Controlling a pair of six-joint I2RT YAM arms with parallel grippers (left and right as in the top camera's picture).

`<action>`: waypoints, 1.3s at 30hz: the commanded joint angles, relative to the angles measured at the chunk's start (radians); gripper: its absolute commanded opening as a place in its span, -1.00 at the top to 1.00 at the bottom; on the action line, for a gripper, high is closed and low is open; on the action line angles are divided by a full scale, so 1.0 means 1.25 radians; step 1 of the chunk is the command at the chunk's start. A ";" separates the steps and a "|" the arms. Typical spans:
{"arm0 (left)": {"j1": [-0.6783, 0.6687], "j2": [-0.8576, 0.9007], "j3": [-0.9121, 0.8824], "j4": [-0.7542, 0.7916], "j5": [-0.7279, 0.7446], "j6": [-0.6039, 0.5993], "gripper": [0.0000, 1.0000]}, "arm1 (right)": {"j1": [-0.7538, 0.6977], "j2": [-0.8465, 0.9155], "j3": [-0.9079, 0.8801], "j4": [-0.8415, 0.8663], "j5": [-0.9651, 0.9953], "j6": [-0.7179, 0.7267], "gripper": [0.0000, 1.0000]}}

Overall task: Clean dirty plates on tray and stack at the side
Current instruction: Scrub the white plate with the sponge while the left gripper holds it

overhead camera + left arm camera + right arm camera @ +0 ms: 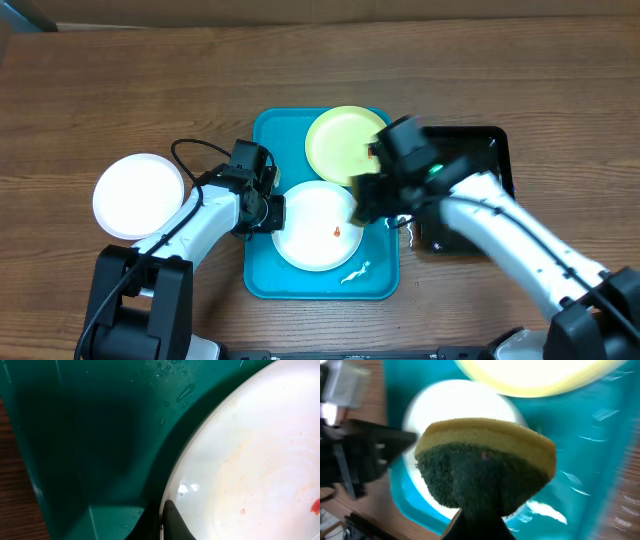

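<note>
A wooden bench [120, 80] seen from above, with a turquoise tray [262, 270] at its centre. Two plates lie in the tray. A pale green plate [335, 140] sits at twelve o'clock. A smeared white plate [310, 235] sits toward six o'clock, with an orange spot [337, 233] right of its middle. A second white plate [138, 195] rests on the bare bench at nine o'clock, outside the tray. A black tray [495, 150] lies at three o'clock, partly under the right arm.

The left fingers [274, 212] are pinched shut on the smeared white plate's rim at its nine o'clock edge. The right fingers [362, 205] are clamped on a sponge [485, 455], yellow with a dark green scouring face, at the same plate's three o'clock edge. Whether the sponge touches the plate cannot be told.

The plates look thin, light and rigid. Water beads on the tray floor, so their glossy surfaces are probably slick. A light plate would likely slide under scrubbing unless held, and the raised rim is the only real handhold. The sponge is soft and squashes in the grip.
</note>
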 commanded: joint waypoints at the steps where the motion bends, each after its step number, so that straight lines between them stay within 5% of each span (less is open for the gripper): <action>1: -0.001 0.016 -0.014 0.003 0.003 -0.018 0.92 | 0.078 0.010 -0.036 0.056 0.091 0.140 0.93; 14: -0.001 0.016 -0.014 0.007 0.002 -0.018 0.92 | 0.191 0.233 -0.069 0.290 0.106 0.186 0.93; 22: 0.000 0.016 -0.014 0.007 -0.002 -0.018 0.92 | 0.130 0.251 -0.069 0.165 0.172 0.291 0.93; 39: 0.000 0.016 -0.014 0.006 -0.028 -0.026 0.92 | 0.076 0.251 -0.009 -0.034 0.285 0.287 0.93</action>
